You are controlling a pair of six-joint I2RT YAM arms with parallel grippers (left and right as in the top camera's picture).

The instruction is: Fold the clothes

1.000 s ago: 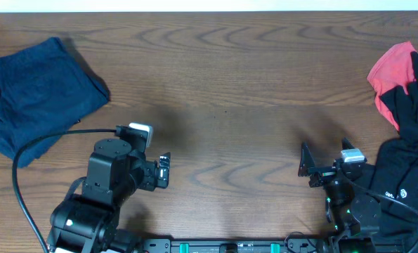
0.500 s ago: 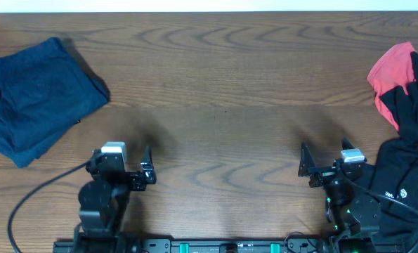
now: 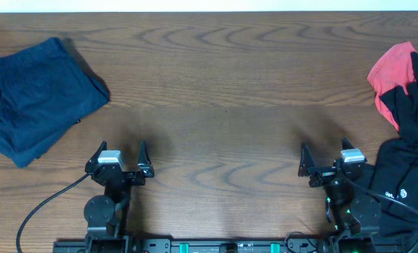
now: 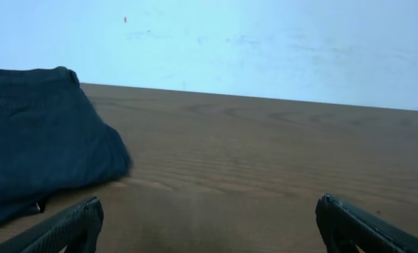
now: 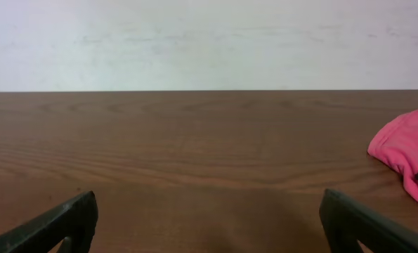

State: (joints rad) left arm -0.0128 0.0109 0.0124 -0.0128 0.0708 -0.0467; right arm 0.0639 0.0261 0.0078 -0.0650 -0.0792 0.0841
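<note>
Overhead, the left gripper (image 3: 121, 150) is seen at the lower left of the frame with its jaws spread wide and nothing between them. The right gripper (image 3: 324, 149), at the lower right, is likewise spread and empty. In both wrist views only the 2 dark fingertips are shown, cut off by the bottom edge.

The navy shorts (image 3: 38, 98) are bunched at the upper left on the wooden table (image 3: 223, 91), clipped by the left edge. The black piece (image 3: 414, 140) is heaped along the right edge and cut off there. The red piece (image 3: 391, 70) is partly covered by it. Whether the black fabric touches the right arm cannot be told.
</note>
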